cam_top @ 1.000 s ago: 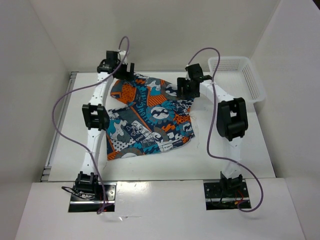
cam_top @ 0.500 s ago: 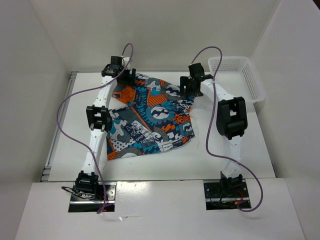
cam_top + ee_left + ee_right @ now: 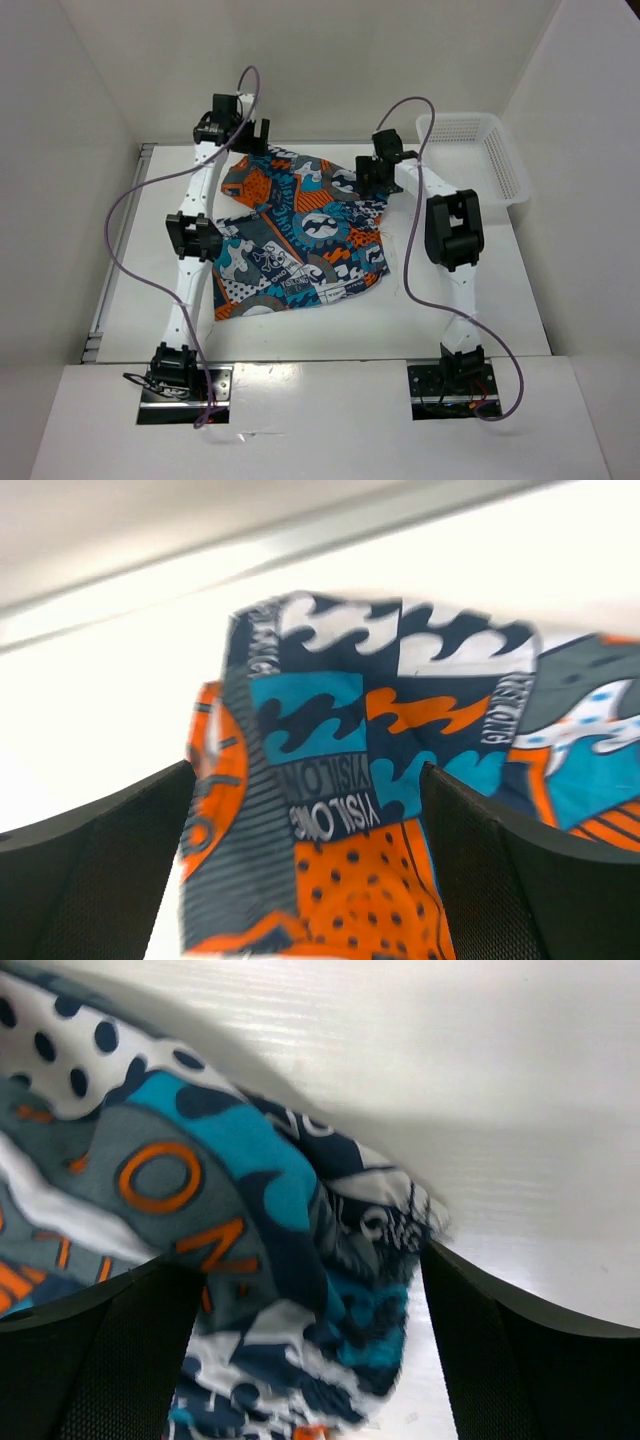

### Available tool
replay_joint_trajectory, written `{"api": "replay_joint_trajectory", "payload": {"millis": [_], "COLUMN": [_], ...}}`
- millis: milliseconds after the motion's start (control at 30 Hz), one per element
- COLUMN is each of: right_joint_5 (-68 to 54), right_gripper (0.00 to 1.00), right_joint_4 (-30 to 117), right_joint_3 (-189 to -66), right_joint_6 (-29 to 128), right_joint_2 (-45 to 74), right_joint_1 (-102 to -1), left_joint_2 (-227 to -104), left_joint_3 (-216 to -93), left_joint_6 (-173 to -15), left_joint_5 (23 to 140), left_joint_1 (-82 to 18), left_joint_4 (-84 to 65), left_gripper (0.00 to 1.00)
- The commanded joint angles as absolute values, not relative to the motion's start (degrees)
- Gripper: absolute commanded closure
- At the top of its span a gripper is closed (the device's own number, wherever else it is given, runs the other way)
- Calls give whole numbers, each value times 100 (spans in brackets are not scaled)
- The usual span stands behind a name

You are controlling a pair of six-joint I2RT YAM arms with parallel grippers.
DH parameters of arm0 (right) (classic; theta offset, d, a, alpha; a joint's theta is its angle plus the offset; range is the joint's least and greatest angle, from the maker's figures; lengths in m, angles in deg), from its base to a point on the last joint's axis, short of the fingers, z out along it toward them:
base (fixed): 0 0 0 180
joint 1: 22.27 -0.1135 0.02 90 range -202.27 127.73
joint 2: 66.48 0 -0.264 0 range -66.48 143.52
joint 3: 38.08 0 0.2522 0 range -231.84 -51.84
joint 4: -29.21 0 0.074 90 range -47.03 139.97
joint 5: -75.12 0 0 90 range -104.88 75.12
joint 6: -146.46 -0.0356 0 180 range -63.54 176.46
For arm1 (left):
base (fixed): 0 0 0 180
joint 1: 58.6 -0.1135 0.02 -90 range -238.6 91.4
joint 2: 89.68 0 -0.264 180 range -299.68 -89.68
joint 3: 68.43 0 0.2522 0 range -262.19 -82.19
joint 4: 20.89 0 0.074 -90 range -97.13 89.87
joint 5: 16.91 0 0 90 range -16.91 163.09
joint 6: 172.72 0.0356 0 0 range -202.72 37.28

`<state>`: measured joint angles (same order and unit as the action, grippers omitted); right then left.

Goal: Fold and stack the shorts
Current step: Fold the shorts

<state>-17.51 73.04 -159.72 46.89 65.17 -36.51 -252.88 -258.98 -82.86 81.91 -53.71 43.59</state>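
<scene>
Shorts (image 3: 300, 240) lie spread on the table (image 3: 510, 300) — far edge rumpled, room on every side but the far one. Left gripper (image 3: 255, 137) hangs wide open over the far-left corner; right gripper (image 3: 368, 178) (fingers apart too) straddles bunched far-right cloth.

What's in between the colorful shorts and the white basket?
In the top view, the robot's right arm reaches across the gap between the shorts and the basket, over the white table.

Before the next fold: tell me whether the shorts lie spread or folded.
Spread out: the shorts lie wide and rumpled across the table.
</scene>
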Motion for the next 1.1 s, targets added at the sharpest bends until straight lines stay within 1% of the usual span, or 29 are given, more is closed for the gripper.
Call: {"api": "replay_joint_trajectory", "payload": {"millis": [0,133,167,233,267,300,333,367,400,433,467,500,533,567,633,667,700,767,833,900,967,1067], "right_joint_5": [-1856,-1717,-1473,-1173,-954,-952,-952,-1100,-1214,-1355,-1434,-1505,-1505,-1453,-1347,-1347,-1486,-1558,-1620,-1620,-1620,-1620], "right_gripper": [9,6,6,6,6,6,6,6,6,9,11,13,14,14,14,14,14,14,14,14,14,14], "right_joint_4": [7084,7022,7022,7353,7538,7758,8012,8015,8015,7789,7734,7734,7734,7934,8207,8365,8367,8367,8253,8200,8139,7875], "right_joint_3": [-15829,-15163,-15021,-14557,-14397,-14248,-13820,-13554,-12943,-12632,-12359,-11956,-11813,-11742,-11532,-11434,-11129,-10802,-10389,-10091,-10036,-9966], "right_joint_6": [4986,5714,6325,7092,8018,8488,8911,9324,10033,10327,10617,11020,11120,11121,11174,11278,11340,11577,11736,11798,11728,11378], "right_joint_2": [5658,4518,4340,3832,3680,3531,3164,2952,2715,2469,2040,1870,1738,1571,1491,1490,1273,1035,674,542,541,603], "right_joint_1": [-3677,-3677,-3677,-3825,-3905,-4010,-4254,-4387,-4519,-4668,-4922,-5038,-5135,-5284,-5390,-5539,-5644,-5829,-6023,-6128,-6129,-6129], "left_joint_2": [-24236,-23489,-23236,-23058,-22927,-22838,-22576,-21843,-21401,-20926,-19808,-19205,-18607,-17453,-16227,-16028,-15930,-15929,-15729,-15535,-15411,-15349], "left_joint_3": [-26193,-26193,-26193,-26193,-26193,-26140,-25653,-24177,-23266,-22274,-21168,-18851,-17766,-16815,-15075,-14822,-14680,-14556,-14328,-13874,-13573,-13264], "left_joint_6": [-8272,-8272,-8272,-8272,-8272,-8272,-8272,-8272,-8272,-8272,-8272,-8272,-8272,-8272,-8272,-8272,-8272,-8272,-8272,-8272,-8272,-8272], "left_joint_5": [7907,7704,7905,8125,8239,8188,7996,8047,8047,7978,7803,7297,7039,6819,6597,6510,6509,6614,6763,6712,6448,6448], "left_joint_1": [-5464,-5403,-5403,-5272,-5271,-5271,-5219,-5218,-5140,-5026,-4651,-4386,-4122,-3563,-3137,-2787,-2671,-2617,-2617,-2442,-2327,-2327], "left_joint_4": [4359,4638,4849,5893,6732,6740,6740,6740,6627,6435,5737,5329,4908,4112,3841,4005,4207,4812,5017,5018,4948,4789], "left_gripper": [0,0,0,0,0,0,0,0,0,0,0,0,0,0,0,0,0,0,0,0,0,0]}}
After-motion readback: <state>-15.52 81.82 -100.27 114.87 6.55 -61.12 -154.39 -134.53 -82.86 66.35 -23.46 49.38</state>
